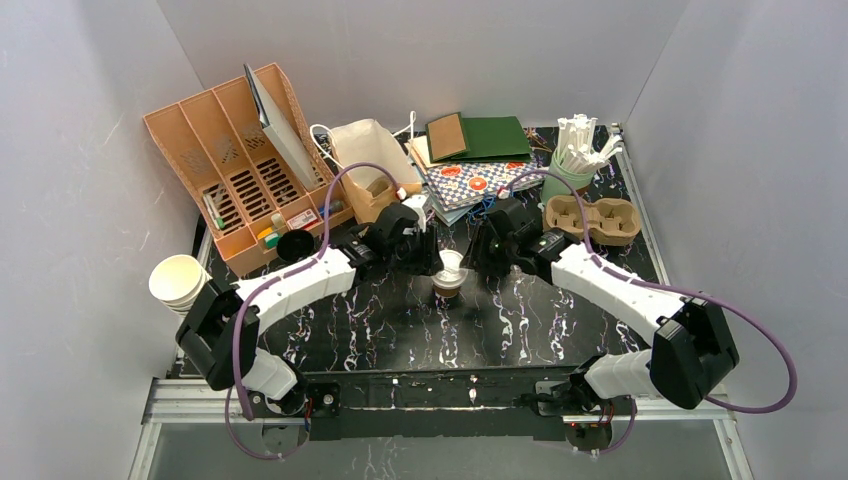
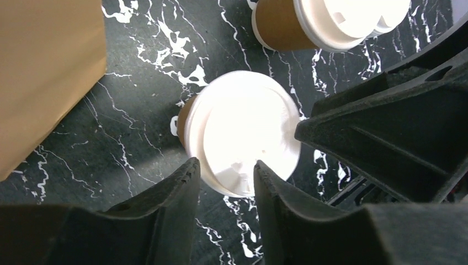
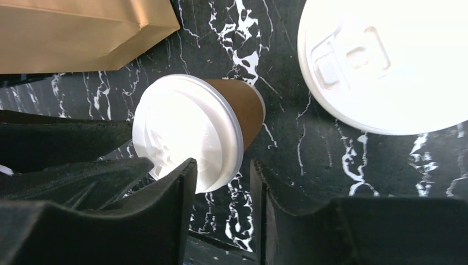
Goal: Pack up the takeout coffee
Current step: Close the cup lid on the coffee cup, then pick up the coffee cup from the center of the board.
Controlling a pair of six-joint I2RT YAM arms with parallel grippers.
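Top external view: one lidded takeout coffee cup (image 1: 448, 280) upright at mid tabletop (image 1: 400, 320), flanked by both arms. Left pincer (image 2: 226, 165): partly open, empty, poised over the rim of the lidded cup (image 2: 240, 138). Right pincer (image 3: 223, 163): partly open, empty, just beside the same lidded cup (image 3: 190, 138). Step in hand, by judgement: lid seated, grasp for transfer not yet made. Next: lower around the cup wall below the lid, close gently, lift upright toward paper bag (image 1: 372, 150) or cup carrier (image 1: 590, 220); destination not determinable.
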